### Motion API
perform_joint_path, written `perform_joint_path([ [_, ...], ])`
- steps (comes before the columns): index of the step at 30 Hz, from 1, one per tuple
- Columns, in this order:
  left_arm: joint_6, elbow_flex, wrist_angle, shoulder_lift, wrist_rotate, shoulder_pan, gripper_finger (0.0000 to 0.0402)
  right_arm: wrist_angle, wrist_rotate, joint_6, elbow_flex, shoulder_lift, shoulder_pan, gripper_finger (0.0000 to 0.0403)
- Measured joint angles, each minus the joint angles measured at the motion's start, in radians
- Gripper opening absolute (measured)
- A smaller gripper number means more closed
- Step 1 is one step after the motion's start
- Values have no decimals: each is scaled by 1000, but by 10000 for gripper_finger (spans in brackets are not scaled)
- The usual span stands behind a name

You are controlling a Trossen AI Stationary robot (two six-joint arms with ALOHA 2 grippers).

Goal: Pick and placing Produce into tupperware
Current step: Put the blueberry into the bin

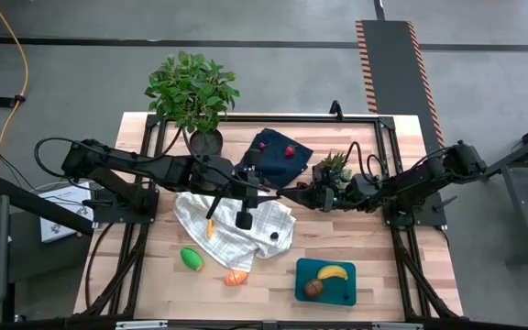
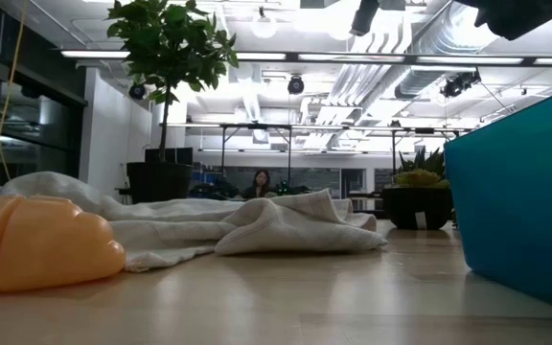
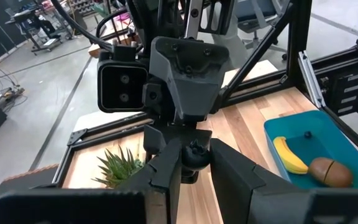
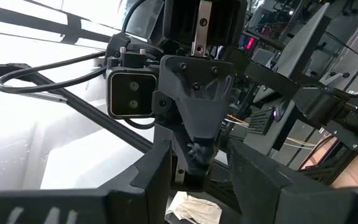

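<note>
Above the table's middle my left gripper and my right gripper meet tip to tip around a small dark round piece, only the left one shut on it. The teal tupperware stands near the front right and holds a yellow banana, a brown round piece and a small dark berry. A green piece and an orange piece lie on the bare wood in front of a white cloth. Two red berries rest on a navy cloth. My left gripper pinches the dark round piece on its two sides between its fingertips, coming at it about level from the table's left. The piece is lifted well clear of the table. My right gripper comes from the table's right, slanting slightly upward, its fingers part open on either side of the same dark piece. My left gripper's fingertips crowd that spot, so any contact stays hidden.
A large leafy potted plant stands at the back left and a small spiky plant just behind my right gripper. Black frame rails run along the table's sides. A small dark bit lies on the white cloth.
</note>
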Motion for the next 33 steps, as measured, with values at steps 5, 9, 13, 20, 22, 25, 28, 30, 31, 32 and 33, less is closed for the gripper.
perform_joint_path([
  [5,0,0,10,0,0,0,72,-7,0,1,0,0,0,146],
  [9,0,0,10,0,0,0,72,-7,0,1,0,0,0,146],
  [13,1,0,7,0,0,0,72,-7,0,1,0,0,0,146],
  [20,1,0,5,1,0,0,72,-9,-9,17,0,0,-11,146],
  [22,1,0,4,1,0,0,72,-12,-9,16,0,0,-11,146],
  [25,1,0,3,1,0,0,72,-14,-10,17,0,0,-11,146],
  [28,1,0,3,1,0,0,72,-16,-14,17,0,0,-11,146],
  [30,1,0,3,1,0,0,72,-16,-19,17,0,0,-11,146],
  [31,1,0,3,1,0,0,72,-17,-20,17,0,0,-11,146],
  [32,1,0,3,1,0,0,72,-18,-20,17,0,0,-11,146],
  [33,1,0,3,1,0,0,72,-20,-20,17,0,0,-11,146],
])
